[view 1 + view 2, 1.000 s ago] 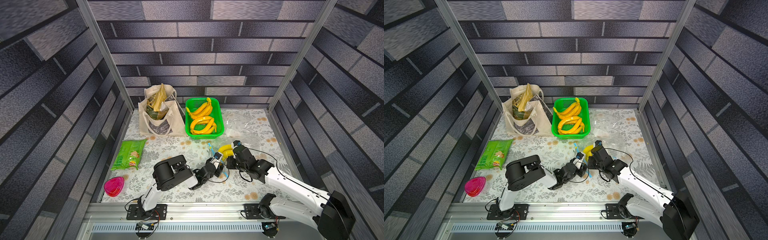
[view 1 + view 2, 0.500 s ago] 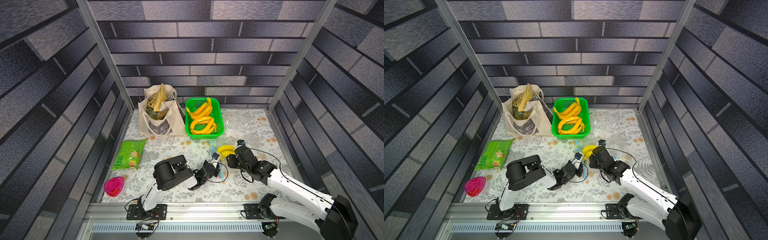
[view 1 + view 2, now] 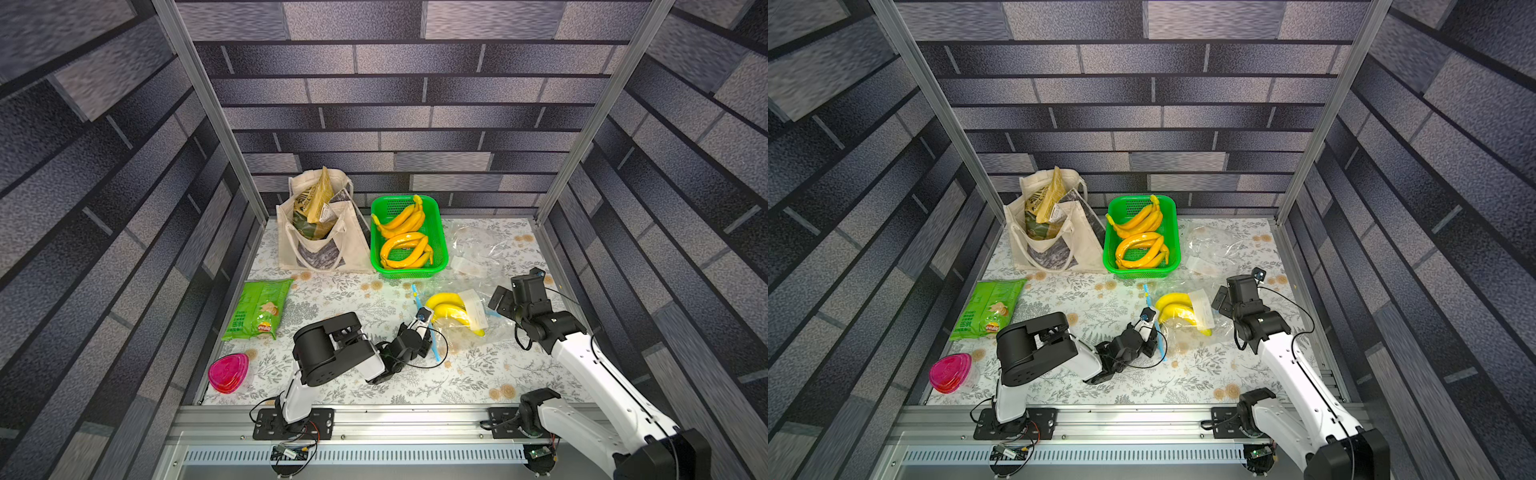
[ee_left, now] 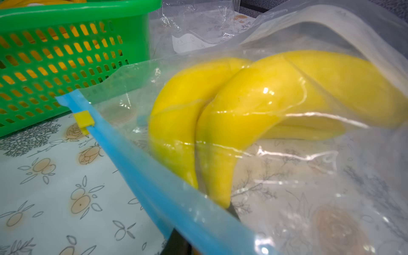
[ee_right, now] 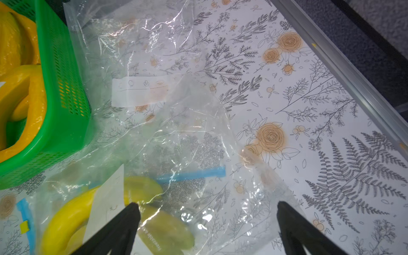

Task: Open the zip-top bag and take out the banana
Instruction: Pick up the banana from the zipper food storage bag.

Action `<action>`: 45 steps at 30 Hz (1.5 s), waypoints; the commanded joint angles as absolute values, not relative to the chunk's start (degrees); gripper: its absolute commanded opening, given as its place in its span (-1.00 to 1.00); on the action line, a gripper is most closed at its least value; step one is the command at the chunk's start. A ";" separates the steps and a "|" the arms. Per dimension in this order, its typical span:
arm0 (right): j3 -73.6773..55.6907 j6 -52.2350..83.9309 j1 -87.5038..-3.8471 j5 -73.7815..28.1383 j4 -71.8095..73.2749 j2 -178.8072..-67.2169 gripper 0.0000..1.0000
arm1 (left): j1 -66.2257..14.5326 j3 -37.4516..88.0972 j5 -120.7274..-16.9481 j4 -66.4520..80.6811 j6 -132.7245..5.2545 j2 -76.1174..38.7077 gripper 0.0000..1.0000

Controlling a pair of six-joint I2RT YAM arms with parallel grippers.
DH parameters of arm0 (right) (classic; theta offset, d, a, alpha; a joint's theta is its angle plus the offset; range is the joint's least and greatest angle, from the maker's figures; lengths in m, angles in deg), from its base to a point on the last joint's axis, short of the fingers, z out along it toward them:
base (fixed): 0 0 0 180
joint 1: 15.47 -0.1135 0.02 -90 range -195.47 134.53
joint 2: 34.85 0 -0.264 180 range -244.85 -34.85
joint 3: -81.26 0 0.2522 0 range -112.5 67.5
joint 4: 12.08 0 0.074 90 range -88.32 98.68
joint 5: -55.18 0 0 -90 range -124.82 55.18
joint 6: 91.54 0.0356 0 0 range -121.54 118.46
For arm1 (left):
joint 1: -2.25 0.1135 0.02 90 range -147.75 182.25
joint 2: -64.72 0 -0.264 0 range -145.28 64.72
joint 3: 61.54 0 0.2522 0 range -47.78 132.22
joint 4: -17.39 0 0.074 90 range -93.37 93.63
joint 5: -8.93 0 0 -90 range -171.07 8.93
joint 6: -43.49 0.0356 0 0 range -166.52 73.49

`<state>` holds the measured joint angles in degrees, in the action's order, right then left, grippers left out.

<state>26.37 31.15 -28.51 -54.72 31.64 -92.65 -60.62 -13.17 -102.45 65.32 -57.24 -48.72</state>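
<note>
A clear zip-top bag (image 3: 494, 332) (image 3: 1223, 328) lies on the flowered table right of centre, with the yellow banana (image 3: 449, 309) (image 3: 1177, 309) inside. My left gripper (image 3: 426, 328) (image 3: 1150, 328) sits low at the bag's blue zip strip (image 4: 154, 176) and reaches in under that edge; a dark fingertip (image 4: 176, 242) shows under the strip. A yellow slider (image 4: 84, 120) sits at the strip's far end. The banana (image 4: 242, 106) fills the left wrist view. My right gripper (image 3: 505, 301) (image 5: 206, 206) hovers open over the bag's other end (image 5: 220, 220), holding nothing.
A green basket (image 3: 440, 232) of bananas stands behind the bag, with a cloth tote (image 3: 320, 245) to its left. An empty clear bag (image 3: 486, 245) lies at the back right. A green snack packet (image 3: 259, 307) and a pink container (image 3: 228, 372) lie on the left.
My right gripper has opened wide and drawn back to the right, off the banana end of the bag. My left gripper reaches in under the zip edge.
</note>
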 commanded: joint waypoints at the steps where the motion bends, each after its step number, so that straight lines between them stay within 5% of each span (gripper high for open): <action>1: 25.27 31.25 -24.02 -49.18 26.94 -100.38 1.00 | -61.10 -14.50 -103.90 65.32 -58.36 -46.30 -0.74; 6: 23.60 31.33 -23.09 -44.33 20.62 -108.87 0.88 | -61.34 -15.15 -103.92 65.18 -58.55 -45.68 -0.76; 14: 22.72 31.55 -23.10 -47.81 20.94 -107.86 -0.52 | -61.60 -18.43 -105.76 62.56 -60.67 -41.71 -0.83; 19: 22.45 33.16 -22.95 -50.79 21.63 -105.75 -1.00 | -62.12 -20.38 -106.87 61.19 -62.70 -40.32 -0.84; 45: 22.73 37.05 -20.56 -67.02 28.05 -99.65 -1.00 | -62.23 -29.06 -115.35 42.05 -67.21 -18.66 -0.84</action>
<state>23.51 36.86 -21.67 -64.03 25.06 -100.49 -63.11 -27.88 -112.03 46.29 -66.13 -22.69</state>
